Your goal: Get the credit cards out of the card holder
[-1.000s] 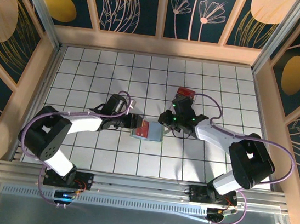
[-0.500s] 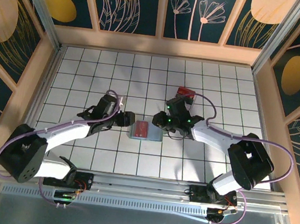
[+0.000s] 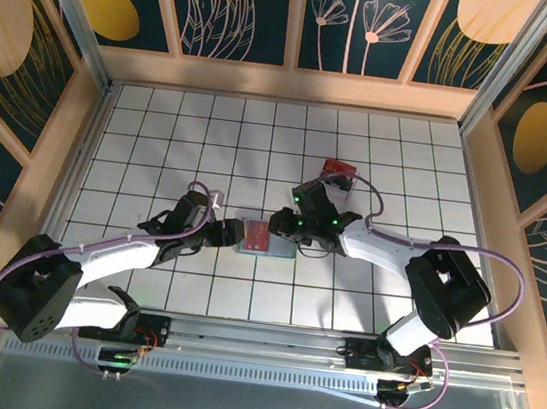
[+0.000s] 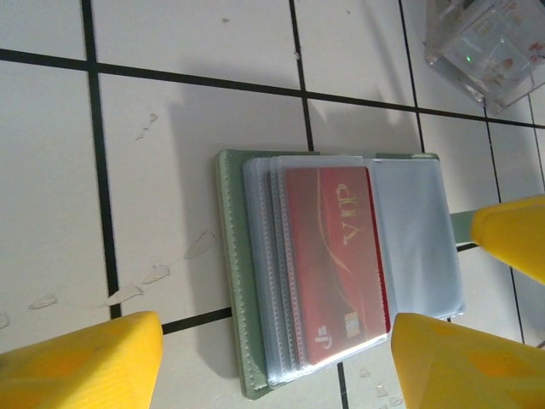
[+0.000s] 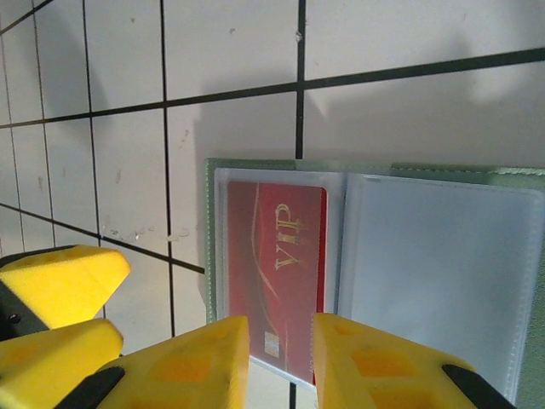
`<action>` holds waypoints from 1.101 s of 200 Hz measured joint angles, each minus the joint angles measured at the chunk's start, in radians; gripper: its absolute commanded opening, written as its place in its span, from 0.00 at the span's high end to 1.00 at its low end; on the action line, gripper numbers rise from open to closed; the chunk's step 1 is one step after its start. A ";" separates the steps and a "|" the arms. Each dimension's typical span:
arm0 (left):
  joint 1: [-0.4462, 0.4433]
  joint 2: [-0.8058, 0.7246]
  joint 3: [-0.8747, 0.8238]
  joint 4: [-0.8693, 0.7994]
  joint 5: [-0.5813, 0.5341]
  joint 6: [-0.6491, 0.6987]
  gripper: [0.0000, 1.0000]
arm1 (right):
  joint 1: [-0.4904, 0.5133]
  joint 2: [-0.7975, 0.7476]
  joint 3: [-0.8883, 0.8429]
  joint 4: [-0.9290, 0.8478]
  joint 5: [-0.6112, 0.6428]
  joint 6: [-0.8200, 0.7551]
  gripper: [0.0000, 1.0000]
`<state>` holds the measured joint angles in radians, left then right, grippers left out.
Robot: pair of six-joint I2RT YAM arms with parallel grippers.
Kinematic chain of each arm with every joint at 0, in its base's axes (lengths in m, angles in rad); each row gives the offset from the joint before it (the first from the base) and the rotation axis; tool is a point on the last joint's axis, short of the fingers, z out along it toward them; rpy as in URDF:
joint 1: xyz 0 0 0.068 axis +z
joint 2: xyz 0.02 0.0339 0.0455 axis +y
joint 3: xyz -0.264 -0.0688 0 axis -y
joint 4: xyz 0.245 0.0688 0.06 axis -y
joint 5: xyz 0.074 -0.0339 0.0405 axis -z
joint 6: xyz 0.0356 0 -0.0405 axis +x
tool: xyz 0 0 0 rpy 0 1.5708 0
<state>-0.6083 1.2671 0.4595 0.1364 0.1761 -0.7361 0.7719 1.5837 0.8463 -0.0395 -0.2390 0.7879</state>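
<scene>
The card holder (image 3: 277, 242) lies open and flat on the tiled table, its grey-green edge (image 4: 230, 256) under clear sleeves. A dark red VIP credit card (image 4: 334, 256) (image 5: 272, 256) sits in the top sleeve of the left panel; the other panel (image 5: 434, 264) looks blank. My left gripper (image 4: 272, 334) (image 3: 234, 232) is open wide, its yellow fingers (image 4: 85, 362) straddling the wallet's near end. My right gripper (image 5: 279, 345) (image 3: 287, 225) hovers over the red card's end, open by a narrow gap with nothing between its fingers (image 5: 204, 362).
A clear plastic box (image 3: 337, 171) (image 4: 490, 38) with red contents stands beyond the wallet, behind the right arm. The two grippers face each other closely over the wallet; one right finger (image 4: 511, 243) shows in the left wrist view. Wooden walls ring the table.
The left arm has risen slightly and reached in at the wallet's left end. The right gripper has slid left over the wallet. The wallet now lies flat.
</scene>
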 measured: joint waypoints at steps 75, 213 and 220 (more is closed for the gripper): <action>-0.016 0.107 -0.022 0.081 0.077 -0.024 0.47 | 0.000 0.052 0.000 0.035 -0.047 0.023 0.75; -0.019 0.202 -0.009 0.138 0.072 -0.021 0.66 | -0.005 0.141 -0.001 0.096 -0.121 0.035 0.76; -0.019 0.204 -0.008 0.139 0.070 -0.022 0.68 | -0.006 0.142 -0.001 0.101 -0.124 0.035 0.76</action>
<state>-0.6277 1.4708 0.4511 0.2752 0.2459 -0.7578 0.7654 1.7256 0.8455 0.0620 -0.3634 0.8230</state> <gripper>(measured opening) 0.339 0.243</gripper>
